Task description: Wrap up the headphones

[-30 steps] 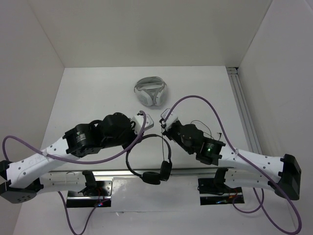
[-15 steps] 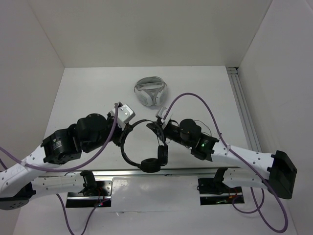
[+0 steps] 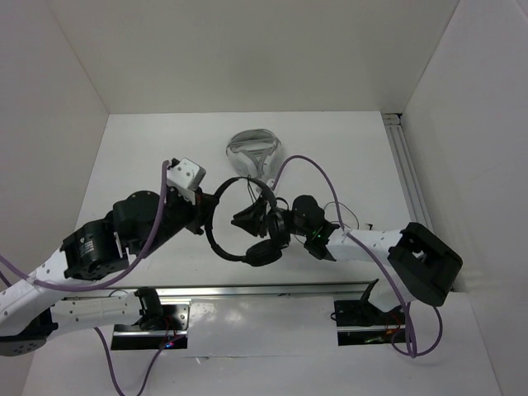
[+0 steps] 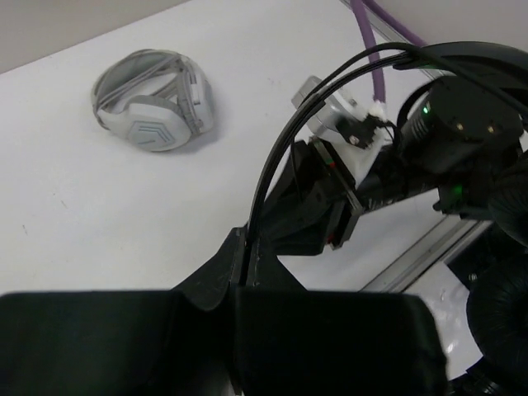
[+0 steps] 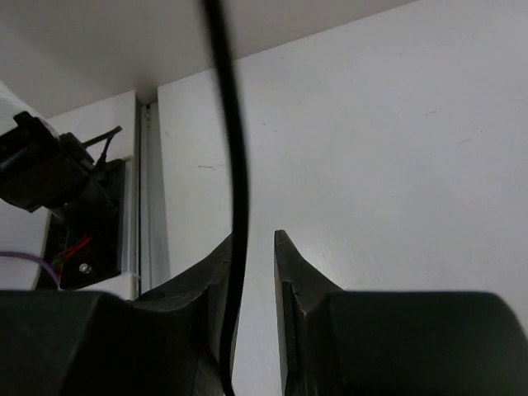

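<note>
Two grippers meet mid-table (image 3: pixel 140 157); my left gripper (image 4: pixel 245 252) is clamped tight on the headphones' (image 3: pixel 262 252) headband; my right gripper (image 5: pixel 256 256) stands slightly parted, a thin black strand running through its gap. White-and-grey headset (image 3: pixel 254 153) lies just behind, apart.

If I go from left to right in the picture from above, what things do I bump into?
left arm → black headphones → right arm → metal rail along the table's right edge.
</note>
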Motion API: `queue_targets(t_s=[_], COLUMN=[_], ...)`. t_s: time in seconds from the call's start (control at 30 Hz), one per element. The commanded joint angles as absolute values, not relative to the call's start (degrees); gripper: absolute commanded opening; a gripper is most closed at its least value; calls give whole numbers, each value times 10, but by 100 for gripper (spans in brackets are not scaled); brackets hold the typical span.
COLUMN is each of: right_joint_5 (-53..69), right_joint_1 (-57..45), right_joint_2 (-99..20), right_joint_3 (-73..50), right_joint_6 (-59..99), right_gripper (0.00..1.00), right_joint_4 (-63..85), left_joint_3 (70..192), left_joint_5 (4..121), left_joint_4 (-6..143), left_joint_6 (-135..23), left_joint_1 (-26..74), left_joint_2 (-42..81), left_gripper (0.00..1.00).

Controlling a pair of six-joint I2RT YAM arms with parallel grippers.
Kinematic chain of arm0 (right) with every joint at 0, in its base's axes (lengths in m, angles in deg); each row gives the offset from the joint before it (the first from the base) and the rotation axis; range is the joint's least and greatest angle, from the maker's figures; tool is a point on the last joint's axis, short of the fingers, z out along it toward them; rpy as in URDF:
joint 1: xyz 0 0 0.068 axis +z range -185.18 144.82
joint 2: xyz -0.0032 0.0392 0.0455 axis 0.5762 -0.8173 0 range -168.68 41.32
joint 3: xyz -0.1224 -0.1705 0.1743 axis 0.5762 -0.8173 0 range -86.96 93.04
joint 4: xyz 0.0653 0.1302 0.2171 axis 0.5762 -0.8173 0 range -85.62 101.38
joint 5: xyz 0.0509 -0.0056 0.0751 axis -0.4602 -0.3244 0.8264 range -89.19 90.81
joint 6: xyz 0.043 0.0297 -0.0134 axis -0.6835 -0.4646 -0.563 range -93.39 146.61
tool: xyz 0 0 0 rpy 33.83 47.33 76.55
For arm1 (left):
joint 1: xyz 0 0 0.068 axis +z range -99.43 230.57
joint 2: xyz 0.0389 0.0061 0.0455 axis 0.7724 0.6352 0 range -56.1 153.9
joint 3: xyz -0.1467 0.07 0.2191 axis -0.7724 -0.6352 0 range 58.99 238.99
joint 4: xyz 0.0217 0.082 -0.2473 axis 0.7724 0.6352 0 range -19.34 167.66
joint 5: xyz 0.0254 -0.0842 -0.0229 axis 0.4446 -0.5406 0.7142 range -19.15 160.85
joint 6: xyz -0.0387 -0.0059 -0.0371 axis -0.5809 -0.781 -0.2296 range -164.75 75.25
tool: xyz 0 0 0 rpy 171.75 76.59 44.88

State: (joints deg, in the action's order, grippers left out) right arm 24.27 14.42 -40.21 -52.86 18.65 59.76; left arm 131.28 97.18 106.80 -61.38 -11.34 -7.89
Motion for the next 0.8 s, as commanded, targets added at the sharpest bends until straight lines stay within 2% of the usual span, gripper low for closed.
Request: queue_targets(t_s=[0.0, 0.17, 0.3, 0.4, 0.6, 0.77], right_joint_5=[280, 280, 292, 310, 305, 283], right_joint_1=[141, 141, 141, 141, 168, 187], right_joint_2=[-413, -418, -431, -442, -442, -409], right_joint_3=[-529, -543, -567, -590, -621, -644], right_joint_6=[156, 151, 133, 112, 107, 118], right_gripper=[27, 22, 13, 11, 11, 8], right_joint_4=[703, 719, 751, 789, 820, 803], left_joint_3=[1326, 1349, 1376, 1402, 1444, 1460], left_joint_5=[1042, 1136, 1222, 1280, 1247, 1127], left_joint_4=[1006, 1025, 1053, 1099, 1107, 1099], left_joint_6=[-669, -716, -757, -814, -805, -770], left_joint_1=[-114, -114, -114, -114, -46, 111], left_joint_2=[-93, -98, -79, -57, -12, 51], left_gripper=[0, 0, 0, 0, 0, 0])
